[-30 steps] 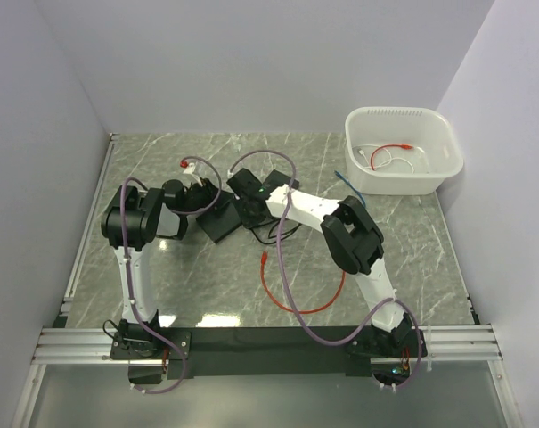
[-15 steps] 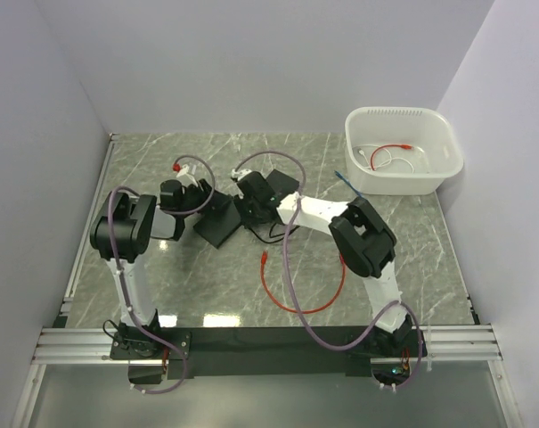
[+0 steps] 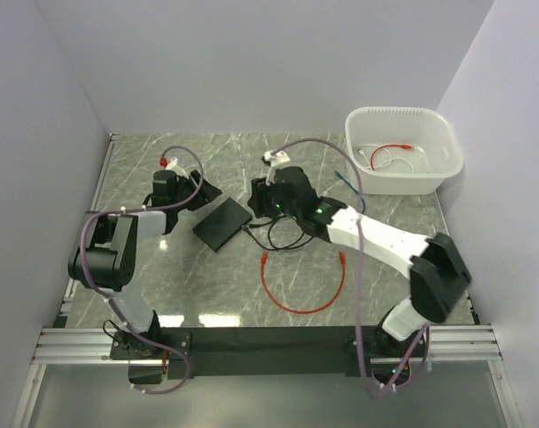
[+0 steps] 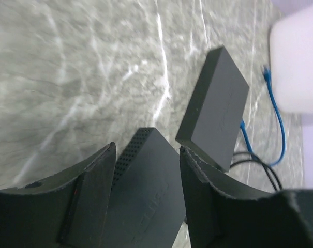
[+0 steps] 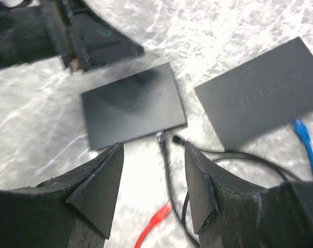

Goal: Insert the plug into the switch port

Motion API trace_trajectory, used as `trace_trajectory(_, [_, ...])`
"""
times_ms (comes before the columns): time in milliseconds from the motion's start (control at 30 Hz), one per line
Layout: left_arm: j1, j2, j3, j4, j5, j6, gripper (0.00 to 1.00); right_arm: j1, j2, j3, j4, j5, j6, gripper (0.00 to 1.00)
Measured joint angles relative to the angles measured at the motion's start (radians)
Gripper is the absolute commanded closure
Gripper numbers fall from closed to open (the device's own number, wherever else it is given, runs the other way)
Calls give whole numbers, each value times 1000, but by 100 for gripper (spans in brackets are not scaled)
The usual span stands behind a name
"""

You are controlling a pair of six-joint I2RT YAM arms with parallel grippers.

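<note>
With the left hand and right hand both spread and empty, and the plug apparently at the network switch edge just ahead of the right hand, the step appears to be release; next, confirm seating and lift clear of the black cable.

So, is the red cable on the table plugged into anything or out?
Out. Both ends of the red cable lie loose on the table, its plug clear of the nearest black box.

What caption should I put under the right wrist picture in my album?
Right gripper, open, hovers above a flat black box, with a red plug lying on the marble table nearby.
</note>
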Motion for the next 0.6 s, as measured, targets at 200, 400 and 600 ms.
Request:
trace_trajectory(200, [11, -140, -20, -86, -82, -2, 41, 73, -223, -239, 13, 18, 91, 47])
trace_trajectory(400, [-3, -365, -139, -106, -125, -3, 42, 145, -209, -443, 5, 14, 229, 57])
trace_trajectory(600, [-24, -518, -227, -195, -163, -1, 43, 214, -113, -441, -6, 49, 291, 60])
